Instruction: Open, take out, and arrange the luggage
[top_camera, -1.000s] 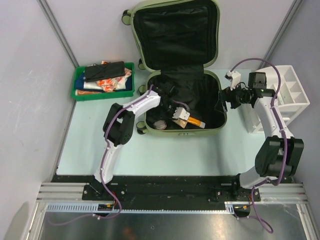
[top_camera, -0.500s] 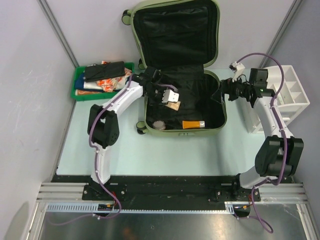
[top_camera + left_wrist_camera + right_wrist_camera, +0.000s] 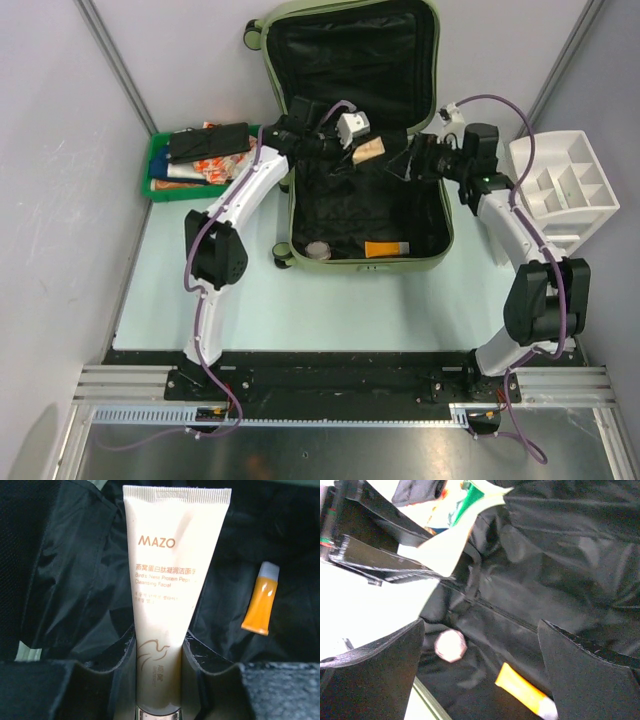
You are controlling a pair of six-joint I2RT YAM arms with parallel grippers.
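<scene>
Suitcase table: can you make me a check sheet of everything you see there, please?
Surface: pale blue-green table, suitcase on its far half.
Job's things: suitcase open, lid laid back, black lining showing; an orange tube and a small round jar lie inside.
Clutter: green tray holding folded clothes, left of the suitcase; white organizer to its right.
Grippers: left gripper shut on a cream tube, held above the suitcase; right gripper open and holding nothing, close beside it.
Cables: purple cables run along both arms; none caught on anything.
Surroundings: grey walls on three sides.
</scene>
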